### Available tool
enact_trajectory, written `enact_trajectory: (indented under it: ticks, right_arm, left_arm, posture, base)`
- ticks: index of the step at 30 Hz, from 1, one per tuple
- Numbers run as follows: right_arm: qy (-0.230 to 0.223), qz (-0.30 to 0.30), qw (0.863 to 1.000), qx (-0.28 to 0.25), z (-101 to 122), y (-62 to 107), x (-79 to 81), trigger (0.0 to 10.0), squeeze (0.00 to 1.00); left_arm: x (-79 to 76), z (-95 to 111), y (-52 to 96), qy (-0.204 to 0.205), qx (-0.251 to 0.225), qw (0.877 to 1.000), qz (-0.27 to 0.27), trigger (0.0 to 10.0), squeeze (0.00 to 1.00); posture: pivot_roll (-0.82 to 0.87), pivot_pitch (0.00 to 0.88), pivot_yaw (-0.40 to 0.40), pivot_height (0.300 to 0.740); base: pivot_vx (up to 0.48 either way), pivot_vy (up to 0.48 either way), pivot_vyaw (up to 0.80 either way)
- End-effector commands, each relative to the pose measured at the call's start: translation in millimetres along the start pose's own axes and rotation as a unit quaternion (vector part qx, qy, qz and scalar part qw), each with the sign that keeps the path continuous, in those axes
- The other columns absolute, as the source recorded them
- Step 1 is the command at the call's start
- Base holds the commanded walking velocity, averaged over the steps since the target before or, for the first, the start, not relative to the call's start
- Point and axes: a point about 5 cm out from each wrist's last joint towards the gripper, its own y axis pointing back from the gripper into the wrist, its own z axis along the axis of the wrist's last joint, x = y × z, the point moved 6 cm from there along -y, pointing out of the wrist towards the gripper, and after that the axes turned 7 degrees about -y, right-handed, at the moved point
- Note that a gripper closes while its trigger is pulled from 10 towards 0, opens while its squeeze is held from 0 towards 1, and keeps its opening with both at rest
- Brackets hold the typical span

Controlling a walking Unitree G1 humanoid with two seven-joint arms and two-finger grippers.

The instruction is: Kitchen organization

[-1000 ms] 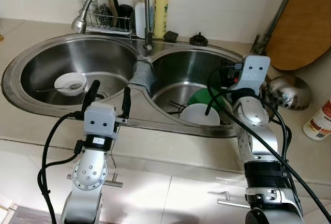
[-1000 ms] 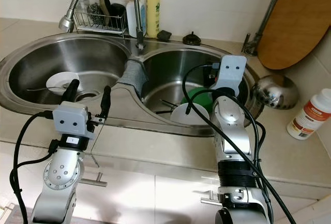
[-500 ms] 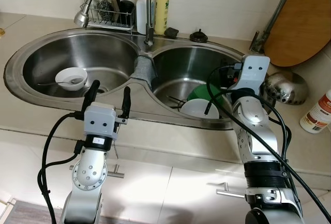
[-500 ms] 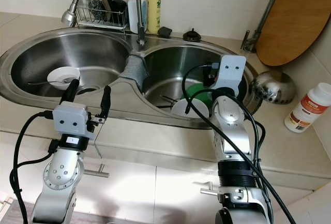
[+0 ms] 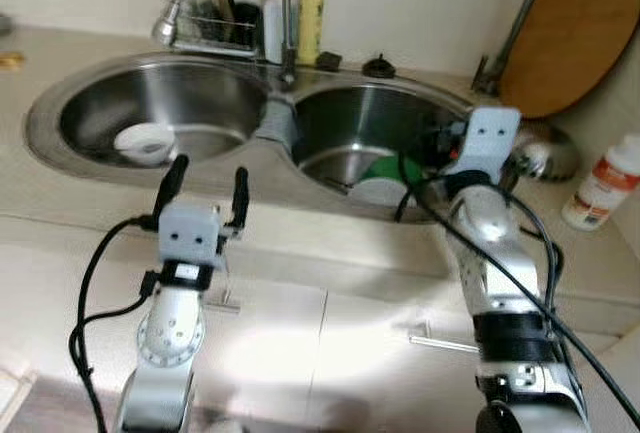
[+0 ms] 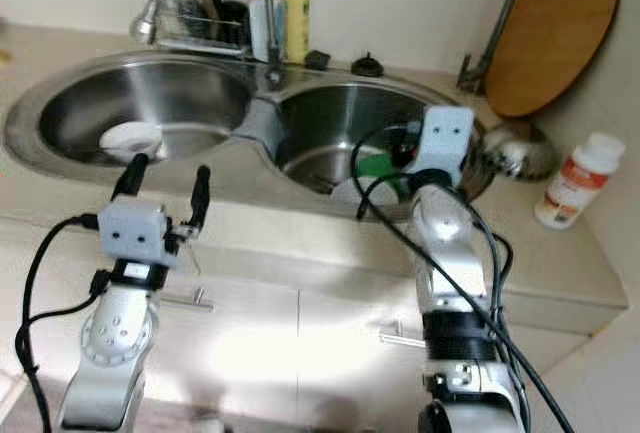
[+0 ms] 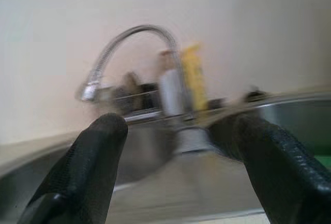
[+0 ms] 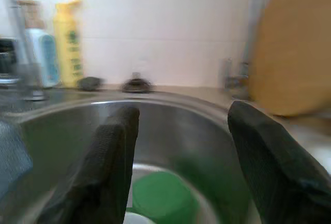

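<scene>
A double steel sink (image 5: 45,123) lies in the counter before me. A white bowl (image 5: 146,140) rests in its left basin. In the right basin a green plate (image 5: 388,167) lies behind a white plate (image 5: 372,191). My left gripper (image 5: 207,185) is open and empty, held above the counter's front edge near the left basin. The left wrist view looks between its fingers (image 7: 90,167) at the faucet. My right gripper (image 8: 178,162) is open and empty above the right basin, facing the green plate (image 8: 158,198). The right arm (image 5: 490,253) rises in front of it.
A spring faucet (image 5: 287,33) stands behind the sink's divider, next to a dish rack and a yellow bottle (image 5: 310,13). A wooden cutting board (image 5: 570,38) leans at the back right. An upturned steel bowl (image 5: 535,153) and a red-labelled white bottle (image 5: 600,188) sit on the right counter. Cabinet handles (image 5: 440,341) are below.
The whole picture has shifted and blurred: the camera has drawn back from the counter, so more cabinet front shows. Both arms keep their pose, grippers open.
</scene>
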Motion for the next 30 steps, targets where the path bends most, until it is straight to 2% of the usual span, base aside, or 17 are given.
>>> enact_trajectory:
  ticks: [1,11,22,30]
  right_arm:
    - [-0.004,-0.008,1.0,0.002,-0.7,0.4,-3.5,10.0,0.0]
    - [-0.004,-0.008,1.0,0.002,-0.7,0.7,-3.8,10.0,0.0]
    - [-0.004,-0.006,1.0,0.002,-1.6,1.6,-1.5,10.0,0.0]
    - [-0.004,-0.005,1.0,0.002,-1.4,1.5,-1.0,10.0,0.0]
  left_arm:
    - [0.3,2.2,-1.9,0.0,-0.004,1.0,-0.002,10.0,0.0]
    - [-0.1,2.2,-1.5,0.0,-0.005,1.0,-0.002,10.0,0.0]
    - [-0.5,1.7,-1.1,0.003,-0.004,1.0,0.0,10.0,0.0]
    - [-1.3,0.5,-0.8,0.003,-0.002,1.0,-0.002,10.0,0.0]
  posture:
    - [0.15,0.0,-0.072,0.74]
    - [0.15,0.0,-0.072,0.74]
    - [0.15,0.0,-0.073,0.74]
    - [0.15,0.0,-0.075,0.74]
  base:
    - [-0.251,0.0,0.0]
    - [-0.252,0.0,0.0]
    - [0.0,0.0,0.0]
    - [0.0,0.421,0.0]
